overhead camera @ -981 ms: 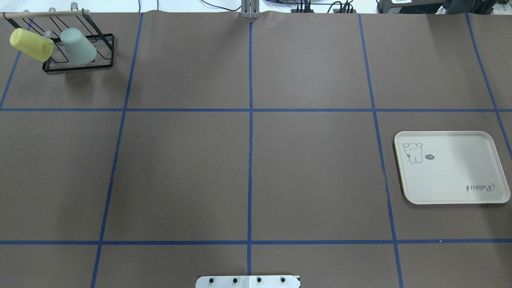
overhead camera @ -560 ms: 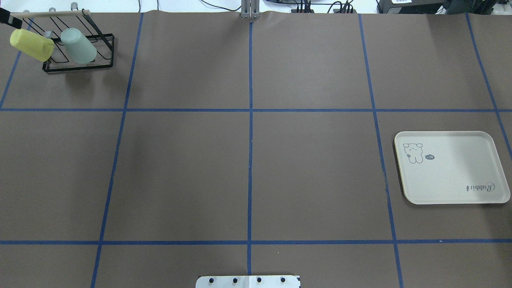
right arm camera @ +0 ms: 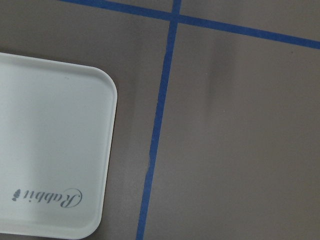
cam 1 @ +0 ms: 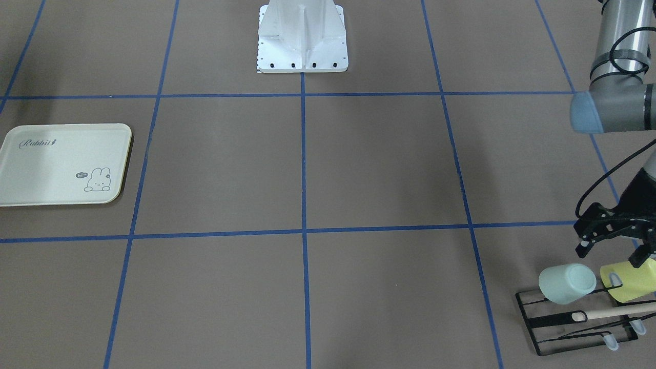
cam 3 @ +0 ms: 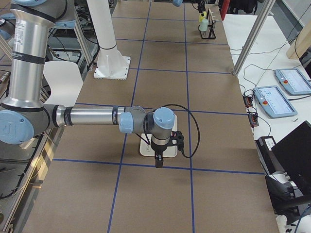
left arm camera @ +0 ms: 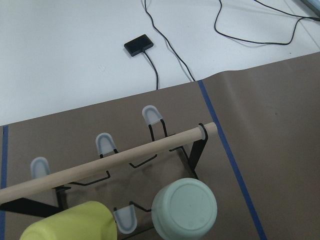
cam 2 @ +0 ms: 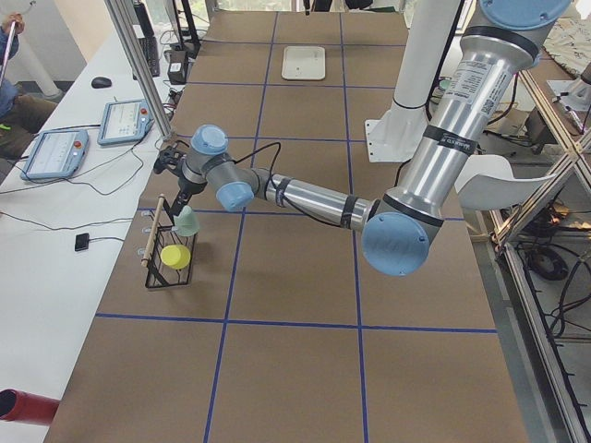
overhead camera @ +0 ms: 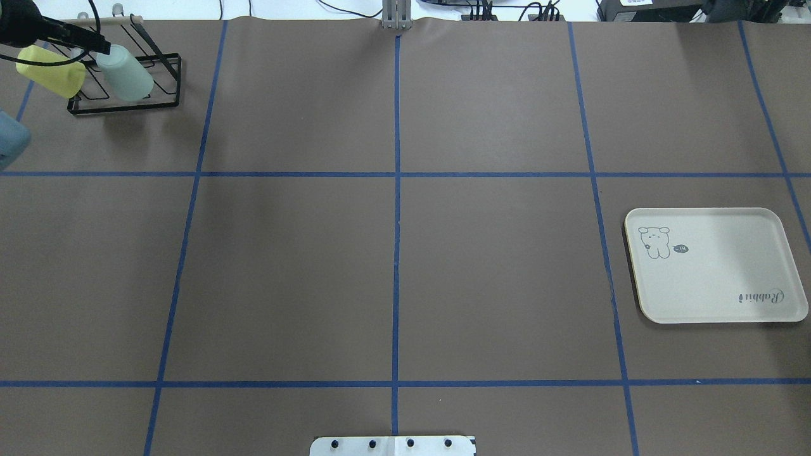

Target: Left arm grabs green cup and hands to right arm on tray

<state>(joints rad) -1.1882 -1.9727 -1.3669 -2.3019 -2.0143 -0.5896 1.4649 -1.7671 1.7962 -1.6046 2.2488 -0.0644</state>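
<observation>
Left gripper (cam 1: 610, 255): jaws spread, nothing held; poised above the rack (cam 1: 551, 321) at the table's far-left corner, over the two cups.
Green cup (cam 1: 566, 283): inverted and tilted on a rack prong, base toward the wrist camera, just beside the yellow cup (cam 1: 633, 279); below the wooden bar (cam 1: 620, 311).
Right gripper (cam 3: 158, 160): seen only from the side; whether its jaws are apart or together cannot be told. Hangs over the tray's edge.
Tray (overhead camera: 716, 278): flat on the table at the right side, well apart from the rack.
</observation>
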